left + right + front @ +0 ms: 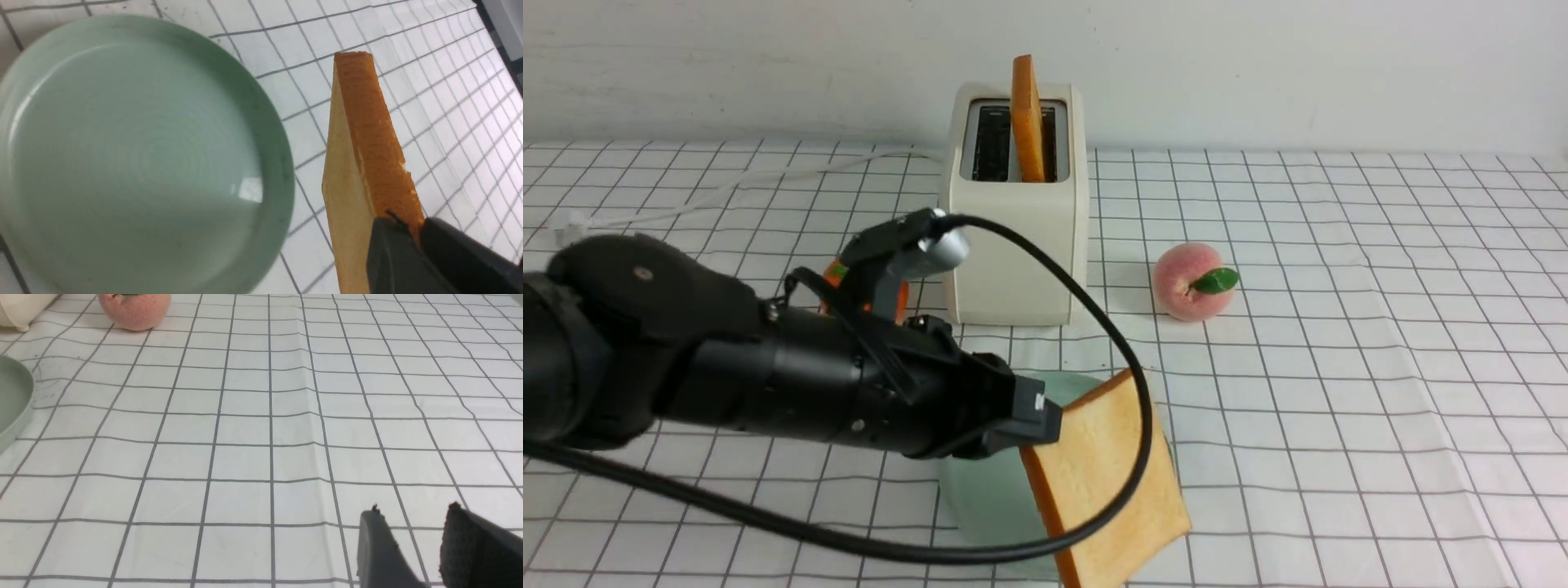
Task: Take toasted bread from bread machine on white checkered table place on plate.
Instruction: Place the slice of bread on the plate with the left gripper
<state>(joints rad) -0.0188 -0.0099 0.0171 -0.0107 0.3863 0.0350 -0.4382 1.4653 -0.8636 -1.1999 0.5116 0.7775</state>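
My left gripper [1036,426] is shut on one corner of a slice of toasted bread [1107,482], which hangs tilted above the near right part of the mint-green plate [988,500]. In the left wrist view the toasted bread [367,147] stands edge-on in the gripper [408,228], beside the bare plate [135,155]. A second slice [1027,118] sticks up from the right slot of the bread machine [1017,220] at the back of the white checkered table [1339,408]. My right gripper [412,512] is open over bare cloth, holding nothing.
A pink peach [1191,282] with a green leaf lies right of the bread machine. The white cord [727,192] runs off to the back left. An orange object [833,273] is partly hidden behind my left arm. A wall closes the back.
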